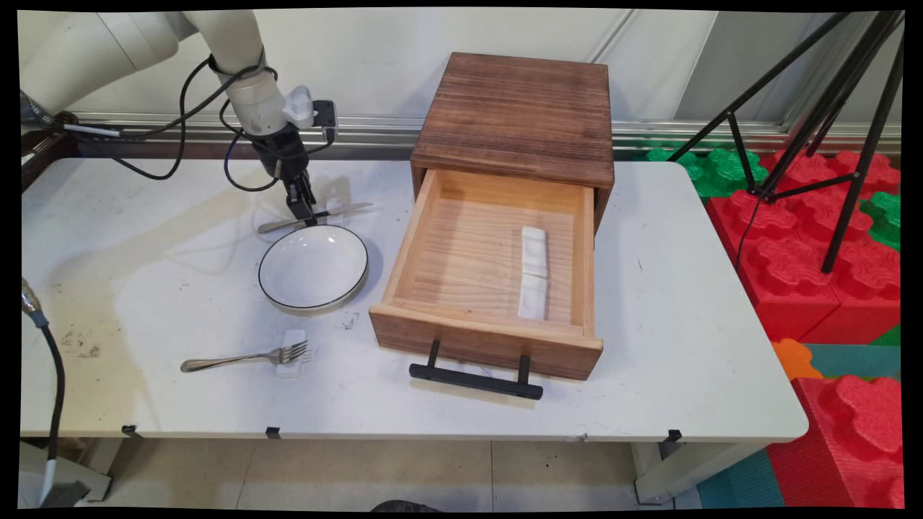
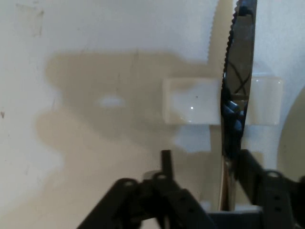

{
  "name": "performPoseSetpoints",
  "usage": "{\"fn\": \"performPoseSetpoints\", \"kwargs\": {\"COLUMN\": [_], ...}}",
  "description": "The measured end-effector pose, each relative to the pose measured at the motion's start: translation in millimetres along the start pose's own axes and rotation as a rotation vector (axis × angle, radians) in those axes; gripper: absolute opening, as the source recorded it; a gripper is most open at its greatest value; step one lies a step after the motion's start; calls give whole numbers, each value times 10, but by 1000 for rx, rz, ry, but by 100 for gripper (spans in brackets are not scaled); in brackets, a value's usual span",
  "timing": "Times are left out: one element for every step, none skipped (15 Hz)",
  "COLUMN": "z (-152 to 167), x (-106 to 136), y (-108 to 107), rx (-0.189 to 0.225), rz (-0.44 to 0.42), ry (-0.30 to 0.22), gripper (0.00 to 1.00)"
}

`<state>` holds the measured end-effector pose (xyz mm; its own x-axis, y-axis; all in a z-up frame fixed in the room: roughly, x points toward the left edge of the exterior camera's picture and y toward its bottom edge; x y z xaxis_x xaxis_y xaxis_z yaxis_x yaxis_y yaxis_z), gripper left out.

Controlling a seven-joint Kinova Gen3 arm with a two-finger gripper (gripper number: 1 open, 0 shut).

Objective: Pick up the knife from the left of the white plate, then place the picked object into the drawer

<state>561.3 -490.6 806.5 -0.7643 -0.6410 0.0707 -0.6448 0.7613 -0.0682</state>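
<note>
My gripper [image 1: 303, 213] is down at the table just behind the white bowl [image 1: 314, 268], astride a table knife [image 1: 346, 209]. The knife lies across a small white block [image 1: 334, 207], blade pointing right. In the hand view the serrated blade of the knife [image 2: 237, 71] runs up the picture over the white block [image 2: 190, 101]. The gripper [image 2: 207, 164] is open: the knife lies against the right finger [image 2: 250, 167], and the left finger [image 2: 166, 161] stands well apart from it. The bowl's rim [image 2: 291, 138] shows at the right edge.
A fork [image 1: 245, 357] rests with its tines on another white block [image 1: 292, 353] near the front edge. A wooden cabinet [image 1: 515, 115] stands at mid-table with its drawer [image 1: 447, 328] pulled open; two white blocks [image 1: 533, 270] lie inside. Black tripod legs [image 1: 851, 130] stand right.
</note>
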Motion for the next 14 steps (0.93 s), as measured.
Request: {"fn": "performPoseSetpoints", "kwargs": {"z": [3, 6, 7, 3, -7, -18, -39, -60, -98, -138, -181, -247, -336, -416], "x": [0, -5, -15, -26, -44, -57, -77, -92, -112, -126, -139, -148, -147, -144], "y": [0, -2, 1, 13, 28, 46, 73, 94, 120, 136, 152, 170, 193, 212], "rx": [-1, -3, -5, -9, -12, -15, -17, -15, -9, 1, 11, 27, 46, 61], "rz": [0, -1, -2, -2, -5, -7, -15, -24, -42, -56, -70, -87, -104, -119], "ry": [0, 0, -1, -1, -1, -1, 0, 1, 5, 8, 12, 19, 31, 43], "gripper": [0, 0, 0, 0, 0, 0, 0, 0, 0, 0, 0, 0, 0, 0]}}
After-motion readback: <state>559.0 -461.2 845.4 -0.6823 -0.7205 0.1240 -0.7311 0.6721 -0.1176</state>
